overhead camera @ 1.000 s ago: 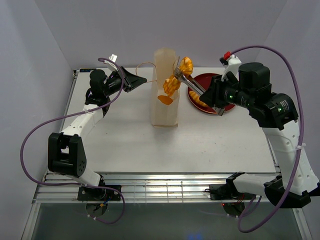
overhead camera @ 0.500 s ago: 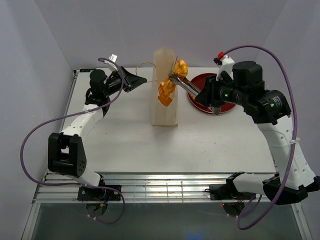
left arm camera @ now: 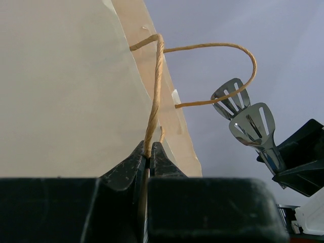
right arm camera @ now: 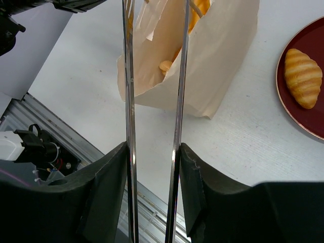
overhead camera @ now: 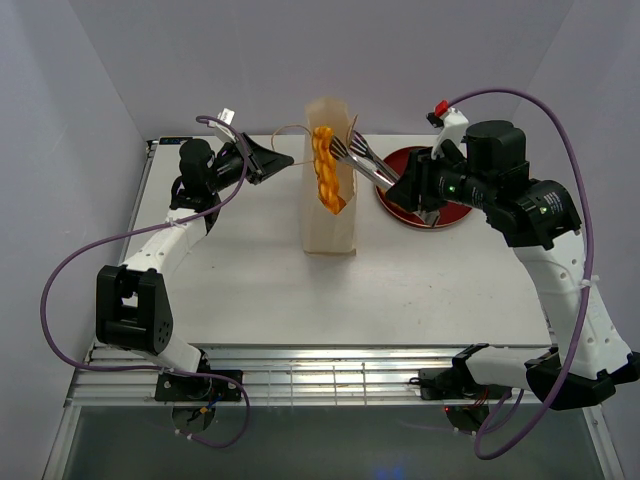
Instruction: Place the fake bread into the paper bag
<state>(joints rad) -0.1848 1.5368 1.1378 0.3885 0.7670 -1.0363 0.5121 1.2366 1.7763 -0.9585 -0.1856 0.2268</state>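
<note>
Tongs (left arm camera: 252,124) cut off at top edge of right wrist view; left wrist view showed slotted heads bare, slightly apart, beside paper bag (overhead camera: 330,215). Braided loaf (overhead camera: 324,170) stood upright in bag's mouth, glossy orange, twisted. Another orange piece (right arm camera: 164,66) lay lower inside — too little showing to name. My right gripper (right arm camera: 153,152) clamped tongs' arms. My left gripper (left arm camera: 149,154) pinched cord handle (left arm camera: 154,91).

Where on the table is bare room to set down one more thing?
The widest bare patch of table lies between the paper bag and the near edge. Another lies between bag and left arm. Crowded: between bag and red plate, under the tongs.
</note>
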